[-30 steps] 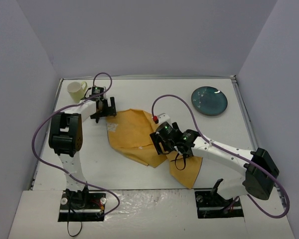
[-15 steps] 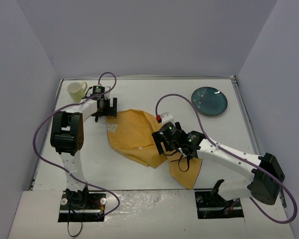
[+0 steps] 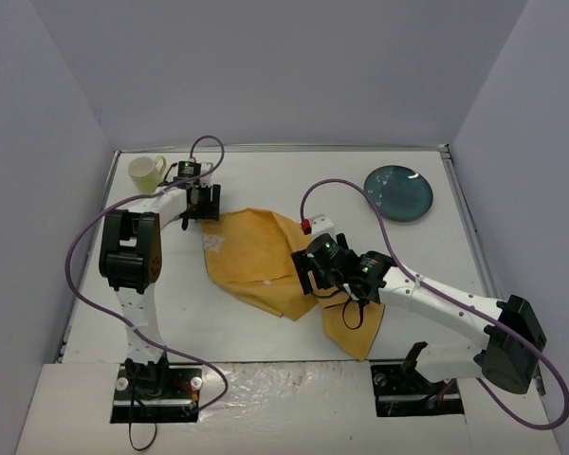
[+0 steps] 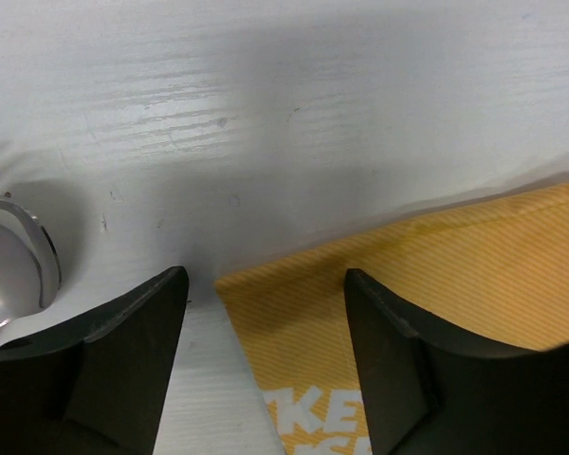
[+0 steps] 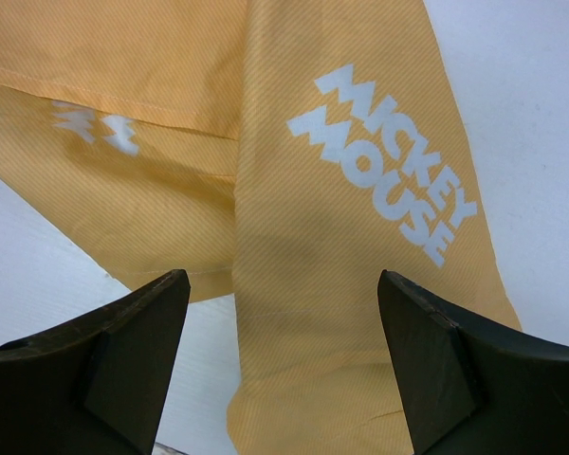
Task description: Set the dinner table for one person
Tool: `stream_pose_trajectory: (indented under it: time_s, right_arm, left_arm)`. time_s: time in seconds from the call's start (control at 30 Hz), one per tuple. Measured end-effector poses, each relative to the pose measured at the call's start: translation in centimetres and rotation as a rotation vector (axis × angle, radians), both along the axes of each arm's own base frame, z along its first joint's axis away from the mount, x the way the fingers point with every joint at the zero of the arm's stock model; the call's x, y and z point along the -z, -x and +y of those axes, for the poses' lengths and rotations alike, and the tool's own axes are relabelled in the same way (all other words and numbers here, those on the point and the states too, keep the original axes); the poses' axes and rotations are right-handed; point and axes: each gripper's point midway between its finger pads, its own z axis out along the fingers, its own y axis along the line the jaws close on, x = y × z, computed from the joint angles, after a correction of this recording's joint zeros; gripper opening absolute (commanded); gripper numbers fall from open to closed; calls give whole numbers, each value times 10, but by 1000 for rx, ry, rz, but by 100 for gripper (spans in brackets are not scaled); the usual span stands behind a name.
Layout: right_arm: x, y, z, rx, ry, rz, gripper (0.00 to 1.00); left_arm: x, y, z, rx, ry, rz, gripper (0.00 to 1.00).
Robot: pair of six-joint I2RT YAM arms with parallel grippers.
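**Top external view**
- Dinner table (image 3: pixel 266 180): white top with a thin metal rim, spanning the walled workspace, under everything else.
- Placemat (image 3: pixel 251 256): orange-yellow cloth at mid-table, rumpled and folded over itself.
- Mug (image 3: pixel 148 172): far left corner, just beside the left arm.
- Plate (image 3: pixel 398 192): far right, well apart from both arms.
- Left gripper (image 3: pixel 201 204): at the cloth's far left corner.
- Right gripper (image 3: pixel 311 278): over the fold near the middle.

**Left wrist view**
- Left gripper (image 4: pixel 263 280): jaws spread, low over the table (image 4: pixel 266 95). The placemat (image 4: pixel 436 275) corner lies between them, untouched by either finger.
- Risk: only the tip of the corner sits inside the gap, so a pinch may catch one thin layer or slip off.
- Risk: a rounded pale edge (image 4: pixel 14 256), likely the mug, sits just beside the left finger, so a sideways drag could knock it.

**Right wrist view**
- Right gripper (image 5: pixel 283 284): jaws spread wide above the placemat (image 5: pixel 341 246), holding nothing. The lettering (image 5: pixel 384 156) faces up.
- Risk: a grab here may bunch both folded layers together.

**Room**
- Bare table lies beyond the cloth to the right (image 5: pixel 512 76) and across the far centre.
- The near edge is closer, so spreading towards the far side looks safer.
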Motion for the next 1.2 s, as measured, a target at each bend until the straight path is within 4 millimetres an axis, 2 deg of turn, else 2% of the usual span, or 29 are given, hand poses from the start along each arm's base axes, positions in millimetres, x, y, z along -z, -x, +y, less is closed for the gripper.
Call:
stream_pose_trajectory:
  time_s: [0.1, 0.23, 0.3, 0.37, 0.53, 0.67, 0.8, 0.87, 0.9, 1.0, 1.03, 1.1, 1.2]
  right_arm:
    - [0, 0, 0, 9, -7, 4, 78]
    - [1, 1, 0, 23, -15, 12, 78]
    - [4, 3, -1, 35, -16, 22, 79]
    - [10, 5, -2, 44, -9, 37, 79]
    - [28, 10, -5, 60, 28, 82, 80]
    - [44, 15, -7, 70, 63, 121, 74]
    - [58, 19, -11, 84, 96, 152, 63]
    - [61, 19, -12, 87, 105, 158, 52]
    - [61, 19, -12, 90, 108, 159, 45]
    - [62, 19, -14, 99, 116, 156, 15]
    - [62, 19, -15, 105, 118, 155, 9]
    - [61, 18, -18, 116, 131, 150, 2]
    - [53, 17, -24, 130, 151, 138, 1]
  left_arm:
    - [0, 0, -2, 5, 12, 0, 31]
    - [1, 2, -9, 16, 37, 6, 11]
    - [1, 4, -11, 26, 47, 5, 3]
    - [1, 5, -14, 31, 56, 7, 0]
    - [1, 7, -16, 38, 70, 11, 0]
    - [0, 13, -18, 41, 75, 25, 0]
    - [-1, 26, -16, 35, 71, 67, 0]
    - [-2, 31, -15, 31, 67, 81, 0]
    - [-3, 33, -14, 28, 66, 85, 0]
    - [-9, 37, -13, 20, 62, 90, 0]
    - [-11, 37, -12, 18, 61, 87, 0]
    - [-15, 39, -11, 15, 59, 83, 0]
    - [-26, 41, -9, 8, 53, 68, 0]
